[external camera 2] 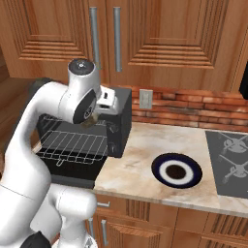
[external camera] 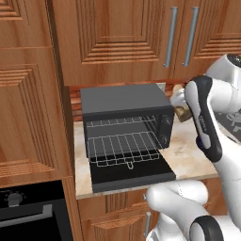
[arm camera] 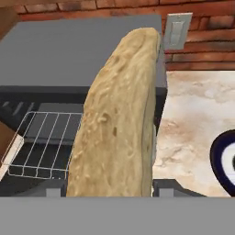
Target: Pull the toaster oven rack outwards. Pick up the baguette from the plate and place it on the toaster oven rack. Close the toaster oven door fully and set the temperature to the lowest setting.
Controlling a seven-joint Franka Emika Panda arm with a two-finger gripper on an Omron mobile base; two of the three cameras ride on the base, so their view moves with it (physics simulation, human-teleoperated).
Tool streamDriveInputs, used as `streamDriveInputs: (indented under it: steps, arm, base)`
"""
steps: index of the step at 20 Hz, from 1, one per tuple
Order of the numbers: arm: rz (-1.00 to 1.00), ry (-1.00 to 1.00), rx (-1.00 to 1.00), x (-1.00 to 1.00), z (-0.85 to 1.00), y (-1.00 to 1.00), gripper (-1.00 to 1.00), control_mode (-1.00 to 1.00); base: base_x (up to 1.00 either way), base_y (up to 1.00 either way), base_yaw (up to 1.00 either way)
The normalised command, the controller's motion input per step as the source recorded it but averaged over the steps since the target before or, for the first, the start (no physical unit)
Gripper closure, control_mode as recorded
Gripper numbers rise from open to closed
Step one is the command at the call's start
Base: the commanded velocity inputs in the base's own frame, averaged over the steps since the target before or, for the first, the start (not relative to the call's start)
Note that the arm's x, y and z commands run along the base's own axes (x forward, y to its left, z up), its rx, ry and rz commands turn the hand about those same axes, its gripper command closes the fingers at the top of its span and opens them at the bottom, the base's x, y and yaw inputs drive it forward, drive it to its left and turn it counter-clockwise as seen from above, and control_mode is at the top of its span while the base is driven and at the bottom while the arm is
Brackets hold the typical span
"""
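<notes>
The dark grey toaster oven point(external camera: 123, 100) stands on the counter with its door point(external camera: 133, 175) folded down flat. Its wire rack point(external camera: 123, 148) is pulled partway out over the door. My gripper point(external camera 2: 93, 121) hovers at the oven's right front corner, above rack height, shut on the golden-tan baguette point(arm camera: 117, 133). In the hand view the loaf runs lengthwise up the middle, with the rack point(arm camera: 42, 145) below it to the left. A bit of the baguette point(external camera: 184, 113) peeks out behind my forearm. To the right, the navy-rimmed plate point(external camera 2: 177, 170) lies bare on the counter.
A cooktop point(external camera 2: 227, 160) sits at the counter's right end, beyond the plate. A wall outlet point(external camera 2: 146, 99) is set in the brick backsplash behind the toaster oven. Wooden cabinets hang overhead, and a built-in black oven point(external camera: 28, 212) is at the lower left.
</notes>
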Motion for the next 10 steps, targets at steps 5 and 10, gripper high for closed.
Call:
streamDriveInputs:
  steps: [5, 10]
  arm:
    - [0.36, 0.02, -0.34, 0.0, 0.0, 0.61, 1.0, -1.0]
    - [0.41, 0.05, -0.27, 0.0, 0.0, 0.41, 1.0, -1.0]
  base:
    - [0.0, 0.0, 0.0]
    - [0.0, 0.0, 0.0]
